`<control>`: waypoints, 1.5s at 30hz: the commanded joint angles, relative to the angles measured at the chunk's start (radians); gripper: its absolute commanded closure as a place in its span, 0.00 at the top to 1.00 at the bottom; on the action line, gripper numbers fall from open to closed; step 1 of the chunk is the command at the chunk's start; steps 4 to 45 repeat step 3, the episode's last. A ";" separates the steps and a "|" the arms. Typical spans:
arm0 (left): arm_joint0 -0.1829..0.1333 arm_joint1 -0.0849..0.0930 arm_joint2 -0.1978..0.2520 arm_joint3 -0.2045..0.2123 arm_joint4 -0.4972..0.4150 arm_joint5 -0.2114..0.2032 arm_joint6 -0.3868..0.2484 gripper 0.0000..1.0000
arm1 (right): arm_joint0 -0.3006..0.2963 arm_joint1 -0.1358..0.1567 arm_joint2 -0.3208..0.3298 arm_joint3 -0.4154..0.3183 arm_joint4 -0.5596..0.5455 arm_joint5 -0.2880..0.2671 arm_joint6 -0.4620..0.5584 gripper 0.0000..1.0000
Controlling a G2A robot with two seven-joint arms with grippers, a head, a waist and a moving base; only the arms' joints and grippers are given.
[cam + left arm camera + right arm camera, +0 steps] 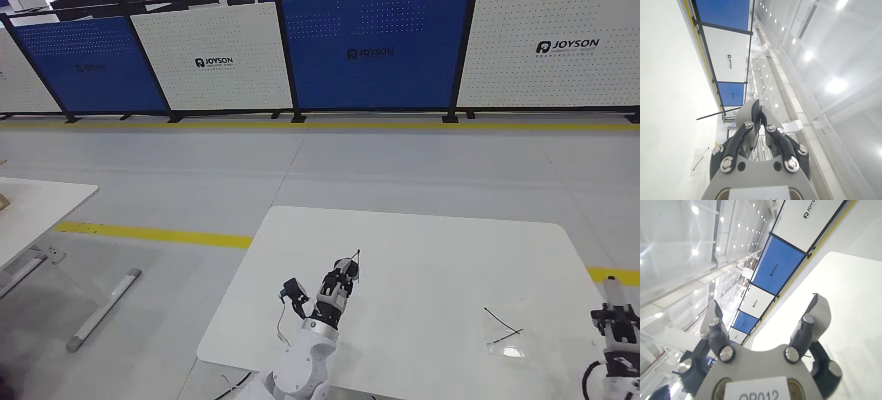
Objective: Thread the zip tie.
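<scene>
The zip tie [715,114] is pinched above the surface [420,260] by the left gripper [758,110], its tail left free, probably for threading. The right gripper [765,301] is seen with jaws spread, likely to take it.

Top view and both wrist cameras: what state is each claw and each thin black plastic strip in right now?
Left gripper: shut on a thin black plastic zip tie, whose pointed tip sticks out free.
Right gripper: open, holding nothing.
Second black zip tie: lying bent on the white table, apart from both grippers.
</scene>
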 commanded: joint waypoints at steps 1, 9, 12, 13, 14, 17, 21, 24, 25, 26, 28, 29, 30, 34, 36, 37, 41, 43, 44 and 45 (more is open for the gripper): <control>0.000 0.000 0.000 0.000 0.000 0.000 0.000 0.00 | 0.000 0.000 0.000 0.000 0.000 0.000 0.000 1.00; 0.000 0.000 0.000 0.000 0.000 0.000 0.000 0.00 | 0.000 0.000 0.000 0.000 0.000 0.000 0.000 1.00; 0.000 0.000 0.000 0.000 0.000 0.000 0.000 0.00 | 0.000 0.000 0.000 0.000 0.000 0.000 0.000 1.00; 0.000 0.000 0.000 0.000 0.000 0.000 0.000 0.00 | 0.000 0.000 0.000 0.000 0.000 0.000 0.000 1.00; 0.000 0.000 0.000 0.000 0.000 0.000 0.000 0.00 | 0.000 0.000 0.000 0.000 0.000 0.000 0.000 1.00; 0.000 0.000 0.000 0.000 0.000 0.000 0.000 0.00 | 0.000 0.000 0.000 0.000 0.000 0.000 0.000 1.00; 0.000 0.000 0.000 0.000 0.000 0.000 0.000 0.00 | 0.000 0.000 0.000 0.000 0.000 0.000 0.000 1.00; 0.000 0.000 0.000 0.000 0.000 0.000 0.000 0.00 | 0.000 0.000 0.000 0.000 0.000 0.000 0.000 1.00; 0.000 0.000 0.000 0.000 0.000 0.000 0.000 0.00 | 0.000 0.000 0.000 0.000 0.000 0.000 0.000 1.00; 0.000 0.000 0.000 0.000 0.000 0.000 0.000 0.00 | 0.000 0.000 0.000 0.000 0.000 0.000 0.000 1.00; 0.000 0.000 0.000 0.000 0.000 0.000 0.000 0.00 | 0.000 0.000 0.000 0.000 0.000 0.000 0.000 1.00; 0.000 0.000 0.000 0.000 0.000 0.000 0.000 0.00 | 0.000 0.000 0.000 0.000 0.000 0.000 0.000 1.00; 0.000 0.000 0.000 0.000 0.000 0.000 0.000 0.00 | 0.000 0.000 0.000 0.000 0.000 0.000 0.000 1.00; 0.000 0.000 0.000 0.000 0.000 0.000 0.000 0.00 | 0.000 0.000 0.000 0.000 0.000 0.000 0.000 1.00; 0.000 0.000 0.000 0.000 0.000 0.000 0.000 0.00 | 0.000 0.000 0.000 0.000 0.000 0.000 0.000 1.00; 0.000 0.000 0.000 0.000 0.000 0.000 0.000 0.00 | 0.000 0.000 0.000 0.000 0.000 0.000 0.000 1.00; 0.000 0.000 0.000 0.000 0.000 0.000 0.000 0.00 | 0.000 0.000 0.000 0.000 0.000 0.000 0.000 1.00; 0.000 0.000 0.000 0.000 0.000 0.000 0.000 0.00 | 0.000 0.000 0.000 0.000 0.000 0.000 0.000 1.00; 0.000 0.000 0.000 0.000 0.000 0.000 0.000 0.00 | 0.000 0.000 0.000 0.000 0.000 0.000 0.000 1.00; 0.000 0.000 0.000 0.000 0.000 0.000 0.000 0.00 | 0.000 0.000 0.000 0.000 0.000 0.000 0.000 1.00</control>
